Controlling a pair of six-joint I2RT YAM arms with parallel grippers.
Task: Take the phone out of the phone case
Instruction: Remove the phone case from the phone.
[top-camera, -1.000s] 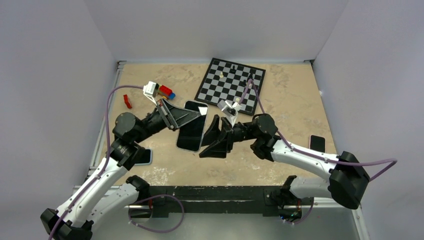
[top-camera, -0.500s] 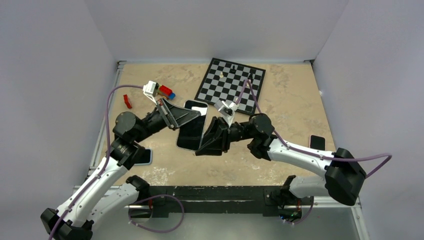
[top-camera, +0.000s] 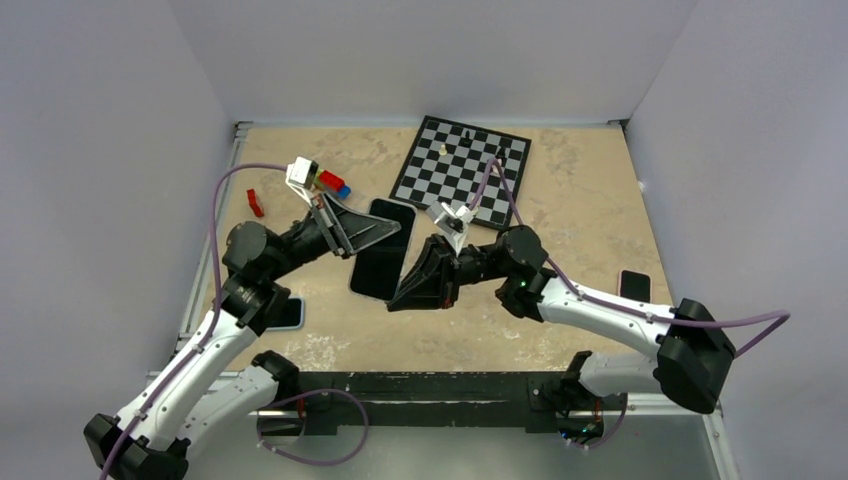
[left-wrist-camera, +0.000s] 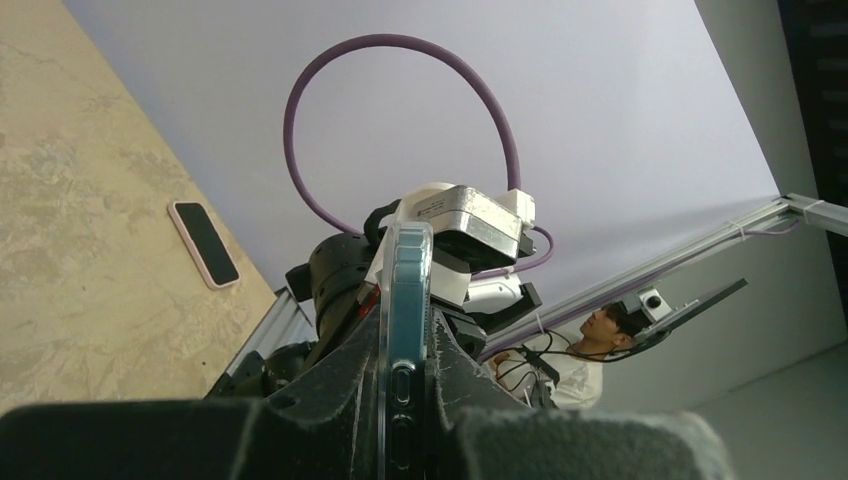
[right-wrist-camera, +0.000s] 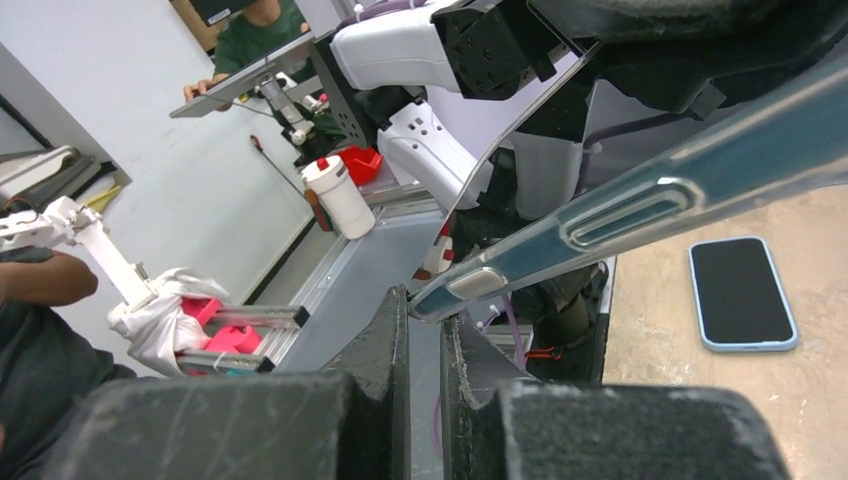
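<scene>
Change: the right gripper (top-camera: 398, 295) stood open and just clear of the phone (top-camera: 375, 260) 1 s ago. Now it is in on the near end, fingers (right-wrist-camera: 395, 340) drawn almost together with the corner of the clear phone case (right-wrist-camera: 620, 210) running into the slot between them. Looks like a pinch on the case rim, though I can't tell how firm it is.

The left gripper (top-camera: 392, 228) is unchanged, clenched on the far end, case edge sandwiched between its fingers (left-wrist-camera: 330, 400).

Phone location: held up off the table (top-camera: 560, 230) between the 2 arms, tilted, just short of the chessboard (top-camera: 462, 170). It has nudged slightly toward the left arm.

Container check: only 1 matters, the case, and the phone is fully seated in it, with no lip lifted in either wrist view.

My read: both ends are now gripped, so the setup for peeling is done and extraction hasn't started. The next move likely needs the right side to flex the rim off a corner. The risk is that the pinch catches phone and case together, so nothing separates.
</scene>
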